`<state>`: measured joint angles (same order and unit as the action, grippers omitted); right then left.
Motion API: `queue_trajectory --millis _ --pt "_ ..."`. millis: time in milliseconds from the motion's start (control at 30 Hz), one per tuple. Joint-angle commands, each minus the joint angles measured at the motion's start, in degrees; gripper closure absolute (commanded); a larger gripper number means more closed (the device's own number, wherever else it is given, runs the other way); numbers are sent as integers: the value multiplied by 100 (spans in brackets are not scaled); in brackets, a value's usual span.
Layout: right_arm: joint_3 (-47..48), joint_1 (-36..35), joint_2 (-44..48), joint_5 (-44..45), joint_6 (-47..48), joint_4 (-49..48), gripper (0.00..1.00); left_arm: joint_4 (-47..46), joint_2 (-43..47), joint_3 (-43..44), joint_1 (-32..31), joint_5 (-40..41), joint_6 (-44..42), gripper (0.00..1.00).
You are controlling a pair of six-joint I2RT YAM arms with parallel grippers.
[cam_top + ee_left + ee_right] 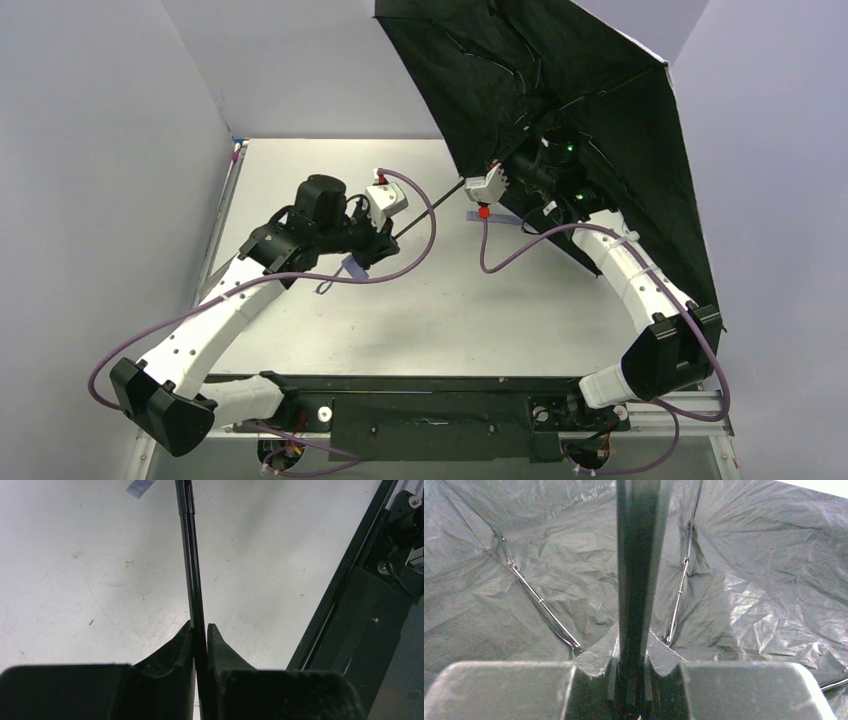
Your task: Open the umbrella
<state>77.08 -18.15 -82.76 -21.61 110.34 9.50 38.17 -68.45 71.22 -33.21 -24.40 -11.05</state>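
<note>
The umbrella [600, 120] looks open, or very nearly. Its canopy [520, 60] is spread wide above the far right corner of the surface [300, 170], with the black lining turned to me. I judge that little is left to do, perhaps only to push the runner until it locks. I cannot see if it has locked.

The left jaws are closed on the thin black shaft [192, 570], near its lower end, over the middle of the surface. The right jaws grip the same shaft higher up, inside the canopy.

The lining is a thin, crinkled cloth with a dull shine, and slim metal ribs [541, 605] hold it stretched. The shaft is straight, smooth and hard. The surface is pale, matt and a little scratched.
</note>
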Motion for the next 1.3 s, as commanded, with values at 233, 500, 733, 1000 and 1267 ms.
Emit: queue_trajectory --millis 233,500,733,1000,1267 --pt "402 1522 97 2016 362 -1415 84 2775 540 -461 47 -283 -618 100" --pt "798 1793 -221 1965 514 -1522 89 2947 361 -460 52 -40 -949 100" --pt "1054 2005 -365 1966 589 -1593 89 3124 209 -411 30 234 -1154 100" --pt "1183 2161 -486 2023 719 -1799 89 3591 114 -470 -60 952 -1491 100" --pt "1171 2271 -634 2321 824 -2288 86 3829 97 -860 -74 1329 -1760 100"
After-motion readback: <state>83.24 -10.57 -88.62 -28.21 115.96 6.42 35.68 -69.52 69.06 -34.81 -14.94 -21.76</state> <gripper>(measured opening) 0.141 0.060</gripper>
